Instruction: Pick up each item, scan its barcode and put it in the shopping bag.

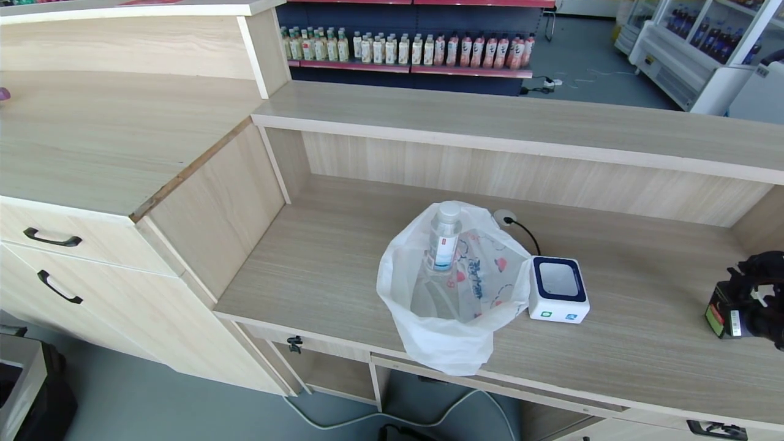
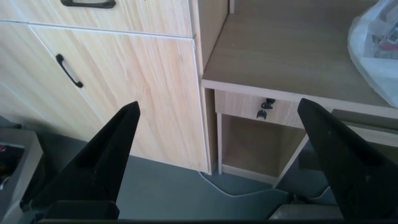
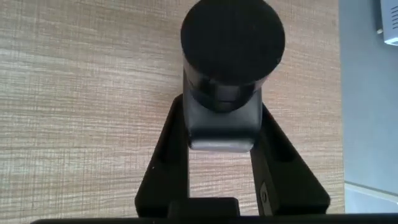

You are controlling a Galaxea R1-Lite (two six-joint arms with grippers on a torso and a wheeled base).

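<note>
Head view: the shopping bag (image 1: 398, 288) stands mid-desk (image 1: 643, 343) with a clear bottle (image 1: 443, 239) upright inside. The scanner (image 1: 558, 289) sits just beside it at 3 o'clock, and farther toward 3 o'clock the right claw (image 1: 756, 303) clenches a dark bottle (image 1: 723, 312). Left wrist view: the left claw (image 2: 219, 104) hangs released higher than the desk top. Right wrist view: the dark bottle is gripped below its cap, over the desk. If its barcode faces away from the scanner window, the scan would probably fail.

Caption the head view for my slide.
A water bottle stands in the shopping bag beside the scanner, while the right end effector holds a dark bottle at the counter's right.
</note>
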